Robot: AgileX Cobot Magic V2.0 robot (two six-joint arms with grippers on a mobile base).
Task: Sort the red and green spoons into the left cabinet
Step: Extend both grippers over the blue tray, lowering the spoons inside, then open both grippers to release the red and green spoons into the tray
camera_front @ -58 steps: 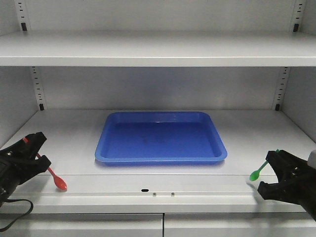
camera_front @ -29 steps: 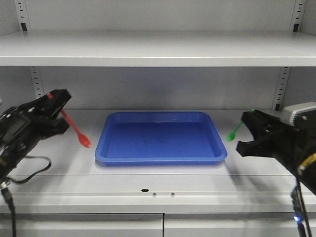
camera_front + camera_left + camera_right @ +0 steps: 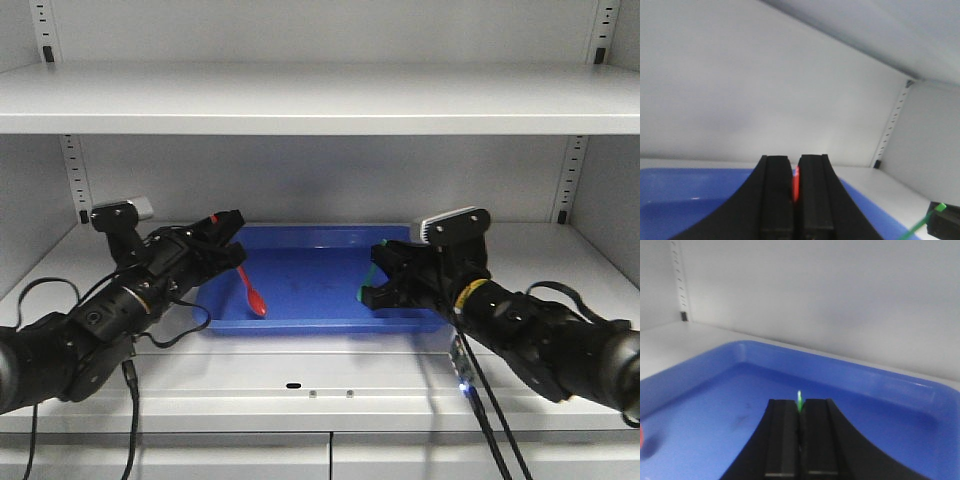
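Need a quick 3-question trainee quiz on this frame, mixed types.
1. True or false: the red spoon lies loose on the shelf.
2. Which claw holds the green spoon? A) left claw B) right claw
3. Fill in: both spoons hang over the blue ____.

Key: 1 false, the left claw grips it above the tray. 2 B. 3 tray.
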